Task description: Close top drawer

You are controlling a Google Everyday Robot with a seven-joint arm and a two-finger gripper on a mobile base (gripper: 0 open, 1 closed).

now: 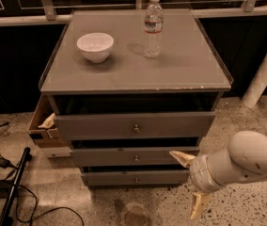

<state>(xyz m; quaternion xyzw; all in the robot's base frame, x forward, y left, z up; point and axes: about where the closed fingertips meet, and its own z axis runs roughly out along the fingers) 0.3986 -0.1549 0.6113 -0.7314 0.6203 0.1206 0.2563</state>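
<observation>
The grey wooden top drawer with a small round metal knob point(100, 126) stands pulled out beneath the grey desk point(180, 69), its front forward of the two narrower drawer fronts below. The cream two-finger gripper point(190, 181) hangs low to the right, beside the lower drawers, fingers spread wide and holding nothing. A white round bowl point(95, 46) and a clear plastic water bottle point(153, 27) stand on the desk.

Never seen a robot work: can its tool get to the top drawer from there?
Probably yes. The tool, fingers spread, hangs at the right by the middle drawer, below the open top drawer; nothing stands between them.
</observation>
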